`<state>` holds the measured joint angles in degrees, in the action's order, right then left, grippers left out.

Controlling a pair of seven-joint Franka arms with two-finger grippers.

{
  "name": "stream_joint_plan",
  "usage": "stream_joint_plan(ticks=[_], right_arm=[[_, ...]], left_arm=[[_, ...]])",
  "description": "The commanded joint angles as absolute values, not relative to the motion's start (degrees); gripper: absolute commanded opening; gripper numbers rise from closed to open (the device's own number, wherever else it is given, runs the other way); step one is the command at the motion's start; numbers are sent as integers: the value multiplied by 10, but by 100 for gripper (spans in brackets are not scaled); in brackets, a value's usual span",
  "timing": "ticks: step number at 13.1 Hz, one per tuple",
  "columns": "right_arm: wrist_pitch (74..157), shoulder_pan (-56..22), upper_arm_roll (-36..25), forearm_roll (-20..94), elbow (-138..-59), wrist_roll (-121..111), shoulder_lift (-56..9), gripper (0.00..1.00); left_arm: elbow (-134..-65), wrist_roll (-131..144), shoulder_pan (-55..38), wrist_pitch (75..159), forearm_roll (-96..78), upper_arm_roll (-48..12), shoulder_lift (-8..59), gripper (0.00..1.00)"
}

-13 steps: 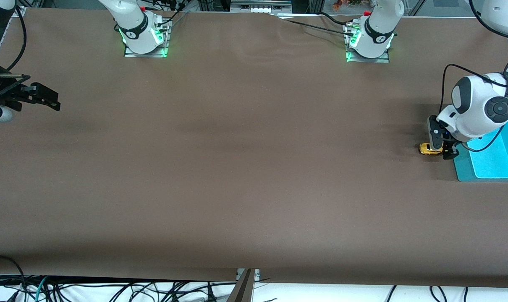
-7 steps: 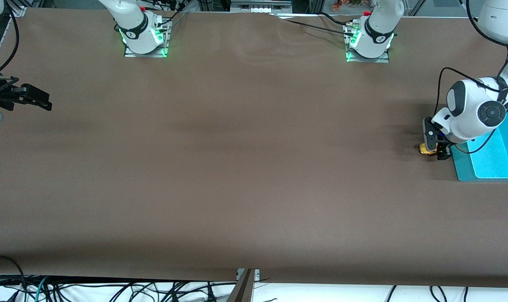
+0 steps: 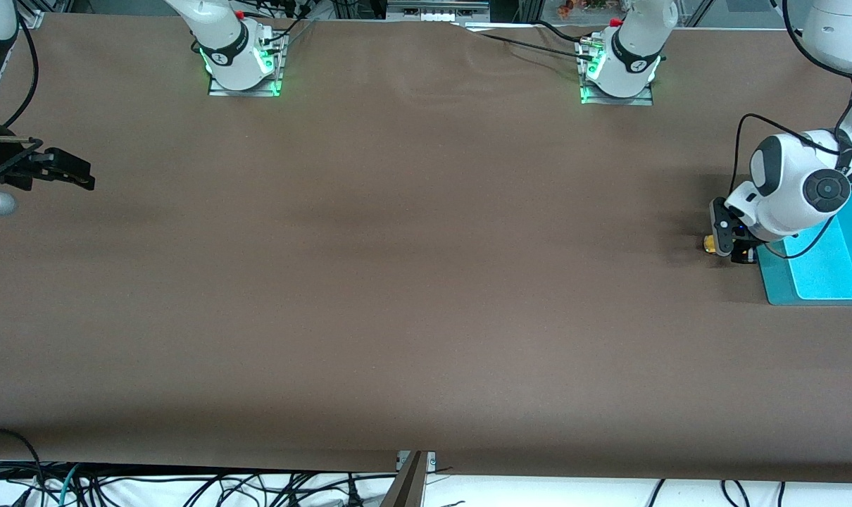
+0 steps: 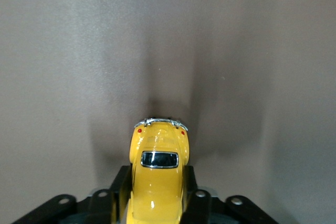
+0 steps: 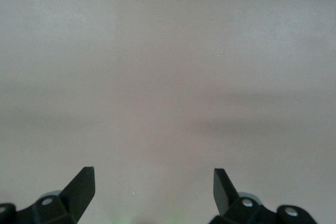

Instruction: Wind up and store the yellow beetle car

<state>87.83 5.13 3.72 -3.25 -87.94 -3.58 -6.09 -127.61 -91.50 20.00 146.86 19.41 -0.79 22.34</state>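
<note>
The tiny bright-yellow beetle-shaped toy car [image 4: 157,174], at the front view's right edge beside a turquoise tray [image 3: 820,271], lay lengthwise between the left gripper's [image 3: 732,246] jaws, clamped on its sides, over the brown tabletop [image 3: 398,282]; the right gripper [image 3: 60,172] waited wide open, empty, upper left.

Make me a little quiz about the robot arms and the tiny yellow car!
1. True or false: the left gripper is shut on the yellow beetle car.
2. What stands beside the car, toward the left arm's end of the table? A) blue bin B) red cup
3. Fill in: the right gripper waits with its fingers ____.

Key: 1 true; 2 A, the blue bin; 3 open.
</note>
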Motion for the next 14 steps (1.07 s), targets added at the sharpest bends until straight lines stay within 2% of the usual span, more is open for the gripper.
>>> stream_joint_plan(ticks=[1, 3, 6, 9, 14], right_arm=[[874, 47, 33, -32, -870, -45, -62, 100], [874, 47, 33, -31, -867, -42, -65, 100], [874, 47, 35, -31, -866, -41, -65, 100], [874, 47, 34, -33, -866, -43, -65, 100], [875, 50, 33, -33, -865, -46, -67, 100]], left_arm=[[-1275, -920, 207, 1459, 207, -14, 209, 10], [-1270, -925, 207, 1423, 206, -14, 181, 10], [-1229, -926, 207, 1264, 189, -25, 116, 10], [-1133, -932, 215, 1116, 185, -20, 105, 10], [-1074, -966, 264, 1071, 187, -20, 120, 11]])
